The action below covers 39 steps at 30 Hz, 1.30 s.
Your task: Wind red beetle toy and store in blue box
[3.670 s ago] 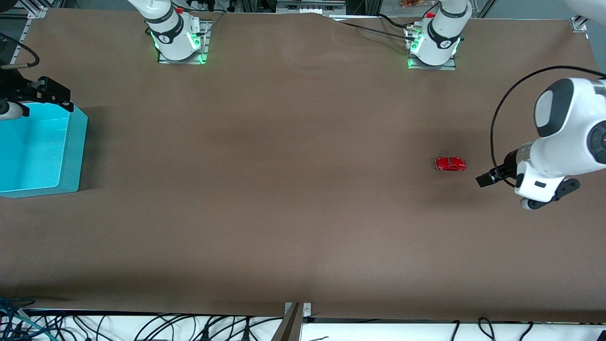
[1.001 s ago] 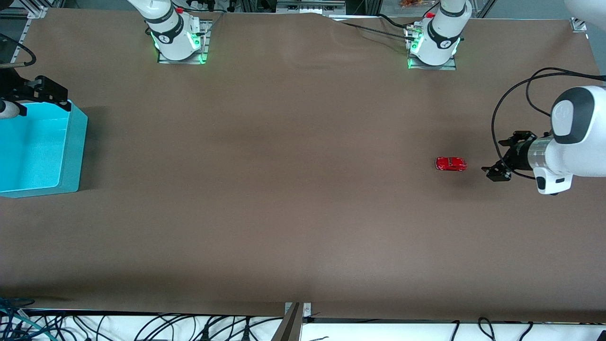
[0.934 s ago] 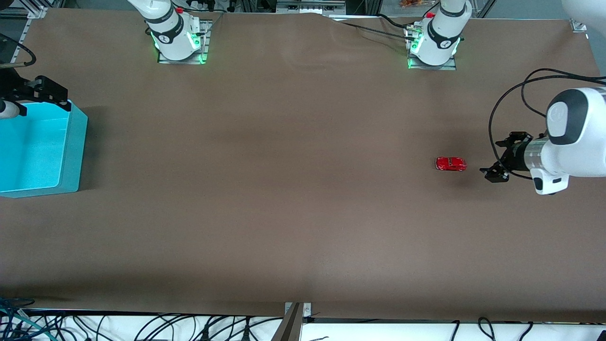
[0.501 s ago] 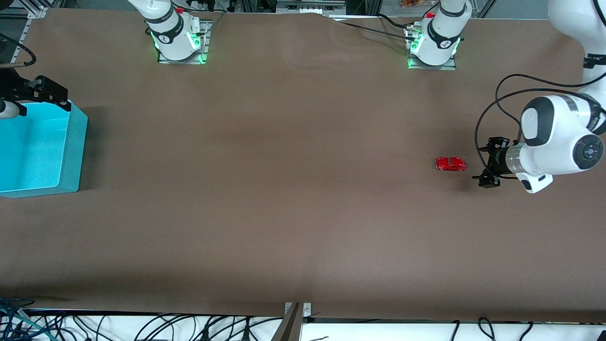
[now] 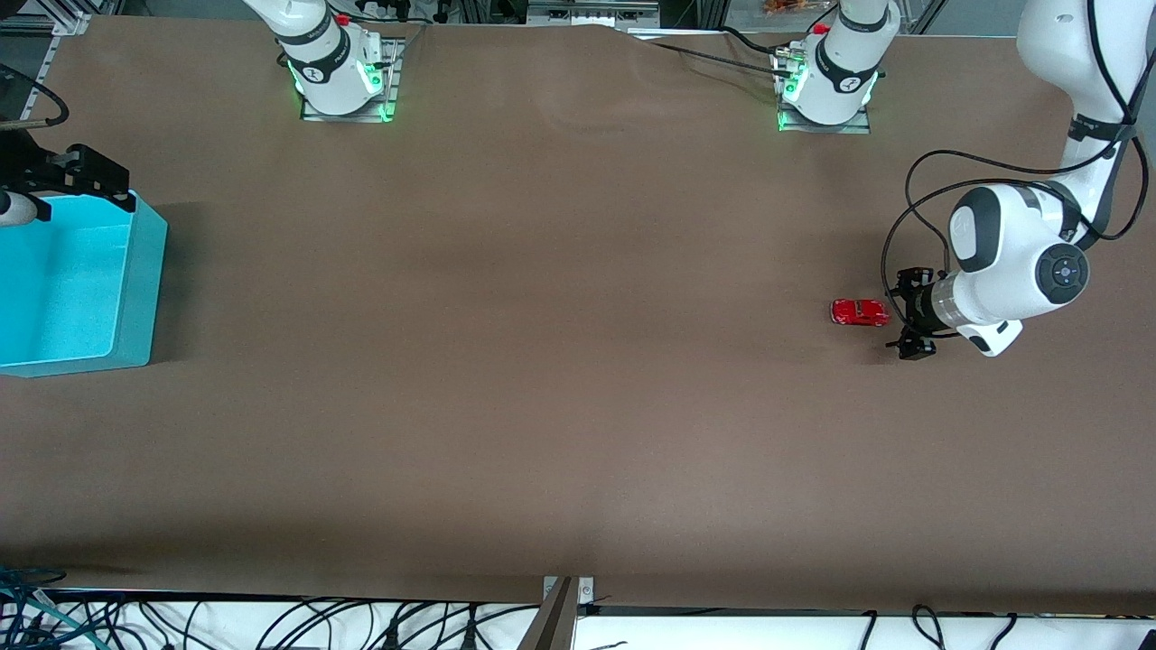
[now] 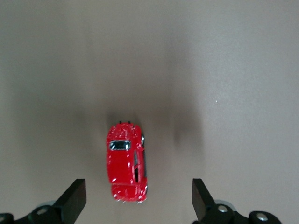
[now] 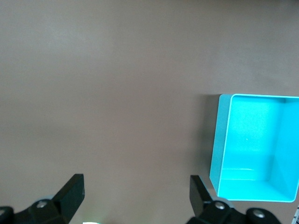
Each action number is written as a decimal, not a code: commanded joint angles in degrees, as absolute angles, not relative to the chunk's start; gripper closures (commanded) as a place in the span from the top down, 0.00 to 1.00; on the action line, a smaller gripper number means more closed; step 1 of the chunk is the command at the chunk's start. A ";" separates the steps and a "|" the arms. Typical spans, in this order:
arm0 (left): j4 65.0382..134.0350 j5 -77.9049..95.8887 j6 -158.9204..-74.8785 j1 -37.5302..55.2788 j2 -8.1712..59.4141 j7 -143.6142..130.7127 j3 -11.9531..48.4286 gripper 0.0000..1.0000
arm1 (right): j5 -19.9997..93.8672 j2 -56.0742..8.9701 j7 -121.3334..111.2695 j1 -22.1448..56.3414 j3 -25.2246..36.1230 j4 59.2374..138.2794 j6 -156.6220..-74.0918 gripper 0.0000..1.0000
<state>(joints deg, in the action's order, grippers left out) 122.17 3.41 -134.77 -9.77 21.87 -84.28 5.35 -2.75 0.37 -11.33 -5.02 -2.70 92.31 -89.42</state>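
The red beetle toy [image 5: 860, 312] stands on the brown table toward the left arm's end. My left gripper [image 5: 910, 311] hovers right beside it, open, touching nothing. In the left wrist view the toy [image 6: 125, 161] lies lengthwise, with one end just between the two wide-spread fingertips of the left gripper [image 6: 138, 191], closer to one finger. The blue box [image 5: 140, 289] sits at the right arm's end of the table. My right gripper [image 5: 90, 176] waits above the box's corner, open and empty, as the right wrist view shows of the gripper [image 7: 137, 186] and the box [image 7: 217, 140].
Both arm bases [image 5: 339, 77] [image 5: 826, 90] stand along the table's edge farthest from the front camera. Cables [image 5: 271, 623] hang below the near edge. Bare brown table lies between the toy and the box.
My left arm has swung in toward the toy, bringing its open gripper from a short way off to right beside it. The toy, box and right arm have not moved.
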 commanded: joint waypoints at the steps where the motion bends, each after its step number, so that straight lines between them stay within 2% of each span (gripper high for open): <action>1: 124.89 5.10 -138.25 -9.05 21.62 -85.25 4.92 0.98 | -2.46 -0.18 -12.22 -5.27 -2.64 90.79 -88.51 1.00; 12: 127.44 5.10 -138.87 -8.96 21.62 -85.34 4.92 0.96 | -2.46 -0.18 -12.22 -5.27 -2.64 90.79 -88.51 1.00; 14: 127.44 5.10 -138.87 -8.96 21.71 -85.34 4.92 0.92 | -2.46 -0.18 -12.22 -5.27 -2.64 90.79 -88.51 1.00; 18: 127.53 5.10 -138.87 -8.96 21.62 -85.43 4.92 0.65 | -2.46 -0.18 -12.30 -5.27 -2.64 90.79 -88.51 1.00; 21: 127.53 5.10 -138.87 -8.88 21.62 -86.48 4.92 0.57 | -2.46 -0.18 -12.22 -5.27 -2.64 90.79 -88.51 1.00; 23: 127.53 5.10 -138.87 -8.88 21.62 -86.57 4.92 0.47 | -2.46 -0.18 -12.30 -5.27 -2.64 90.79 -88.51 1.00; 24: 127.53 5.10 -138.87 -8.88 21.62 -86.57 4.92 0.39 | -2.46 -0.18 -12.30 -5.27 -2.64 90.79 -88.51 1.00; 28: 127.44 4.92 -138.87 -8.88 21.62 -86.57 4.92 0.00 | -2.46 -0.18 -12.30 -5.27 -2.64 90.79 -88.59 1.00; 39: 126.21 4.92 -138.69 -7.21 21.36 -86.75 6.68 0.00 | -2.46 -0.18 -12.30 -5.27 -2.64 90.79 -88.59 1.00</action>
